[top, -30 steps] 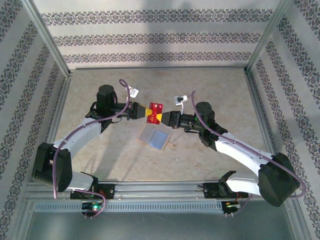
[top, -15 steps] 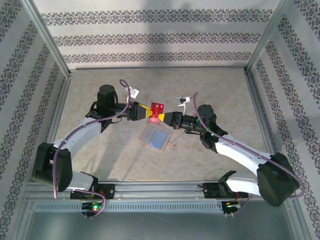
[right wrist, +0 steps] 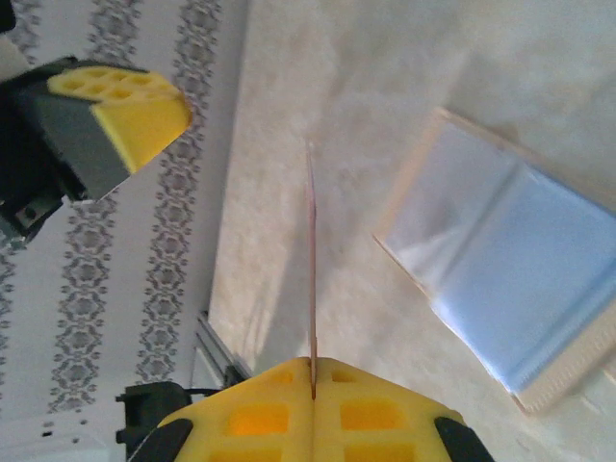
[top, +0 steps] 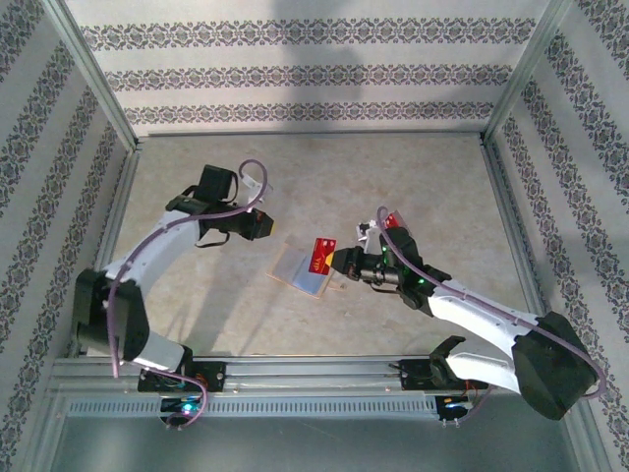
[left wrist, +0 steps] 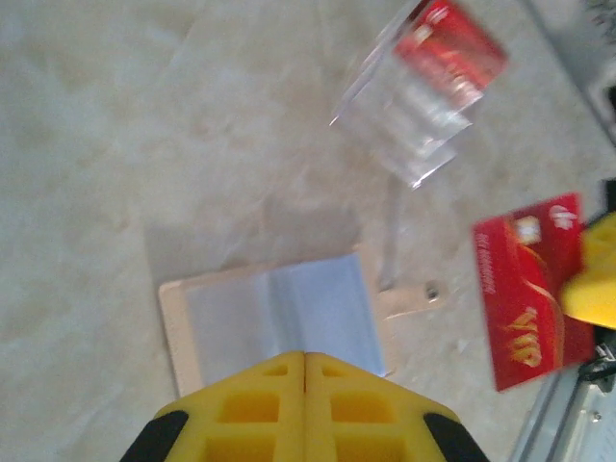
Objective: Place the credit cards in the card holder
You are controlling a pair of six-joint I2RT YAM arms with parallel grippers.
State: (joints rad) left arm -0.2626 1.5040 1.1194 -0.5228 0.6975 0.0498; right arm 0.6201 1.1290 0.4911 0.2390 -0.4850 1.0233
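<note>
The right tool [top: 336,260] is clamping one long edge of a flat red rectangular card with gold and white print [top: 321,256]. It is holding the card in the air just beside the snap-tab side of the small tan folding wallet [top: 300,271]. The wallet is lying open on the pale mottled surface [top: 442,177] with its pale grey-white pockets facing up. In the right wrist view the card [right wrist: 312,269] is showing edge-on, rising straight out of the closed yellow fingers [right wrist: 260,414], and the wallet [right wrist: 510,260] is sitting off to one side.

The left tool [top: 265,225] is hovering well apart from the wallet with its jaws pressed together and nothing between them. Its wrist camera is looking down on the wallet [left wrist: 279,318], its snap tab [left wrist: 414,296] and the held card [left wrist: 529,289]. A second red card [left wrist: 452,38] is resting in a clear plastic piece [left wrist: 414,115] farther off.

The step in hand seems to be carrying the first card to a pocket. The next move probably calls for tilting the card nearly flat, lining its free edge up with a pocket mouth and sliding it in. The left tool may need to pin the wallet so it does not skid.
</note>
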